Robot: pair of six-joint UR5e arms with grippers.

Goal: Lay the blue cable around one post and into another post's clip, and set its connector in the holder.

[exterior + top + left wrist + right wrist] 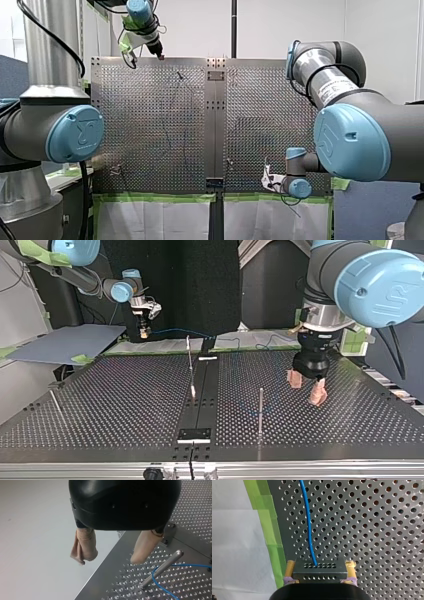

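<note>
The connector, a black block with rows of small holes, sits clamped between the yellow pads of my right gripper, one pad on each of its side faces. The cable leaves the connector's top face and runs straight ahead of the gripper, over the table. Green tape lines the table's edge beside it.

In the top view my right gripper hangs at the table's 11 o'clock, just past the far edge. From it the cable runs toward 3 o'clock along that edge. In the front view the same gripper is at the table's 5 o'clock edge.

My left gripper hangs over the table at the top view's 3 o'clock. Its beige pads are spread apart, with nothing between them. A post stands upright at about 8 o'clock from it. In the left wrist view the cable bends just beside that post, near its base. The base lies on the outer side of the bend, and I cannot tell whether they touch. A second post stands near the table's 12 o'clock.
</note>
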